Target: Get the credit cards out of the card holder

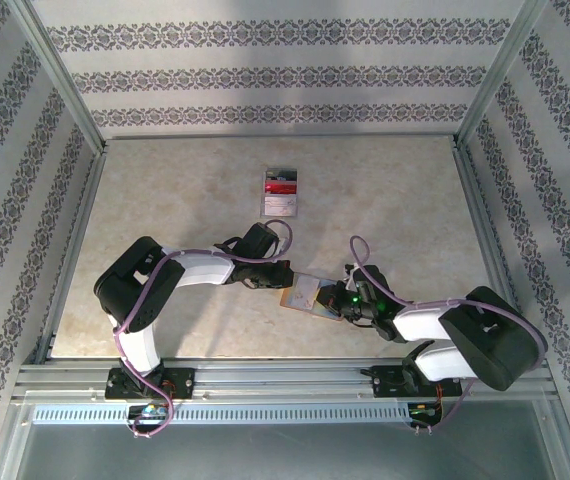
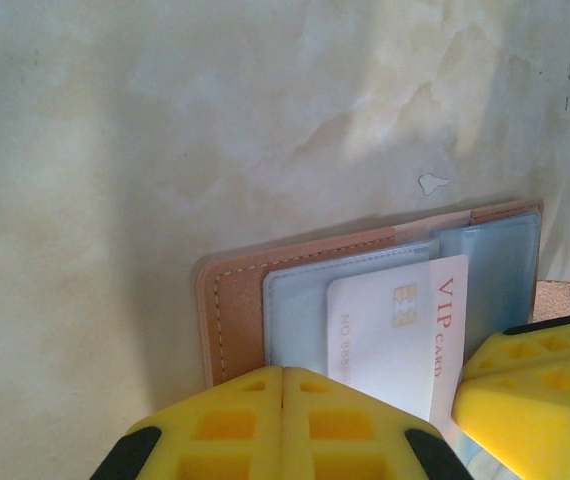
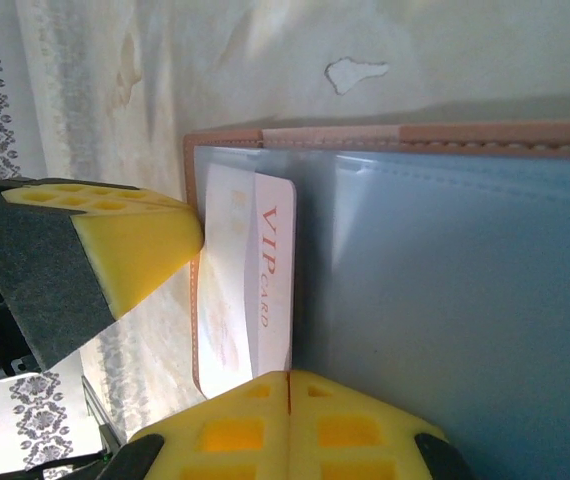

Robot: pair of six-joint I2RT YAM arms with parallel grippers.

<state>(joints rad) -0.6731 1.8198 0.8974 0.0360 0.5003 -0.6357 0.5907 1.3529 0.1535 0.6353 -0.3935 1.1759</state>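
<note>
The card holder [image 1: 305, 293] lies open on the table between both grippers, salmon outside [image 2: 230, 310], grey-blue pockets inside [image 3: 445, 300]. A white VIP card [image 2: 385, 330] sticks partly out of one pocket [image 3: 265, 280]. My left gripper [image 1: 287, 280] is shut, its yellow tips [image 2: 283, 372] over the holder's near edge beside the card. My right gripper [image 1: 337, 303] is shut too, its tips [image 3: 290, 378] at the card's long edge on the grey-blue lining. The left one has the holder's edge between its fingers. Farther back lies a small stack with a red card [image 1: 281, 183] and a white one [image 1: 281, 205].
The beige marbled tabletop [image 1: 165, 200] is fenced by metal rails [image 1: 75, 240] and patterned walls. A small white chip [image 2: 431, 183] marks the surface just beyond the holder. The two arms nearly meet over the holder, fingers [image 2: 535, 385] close together.
</note>
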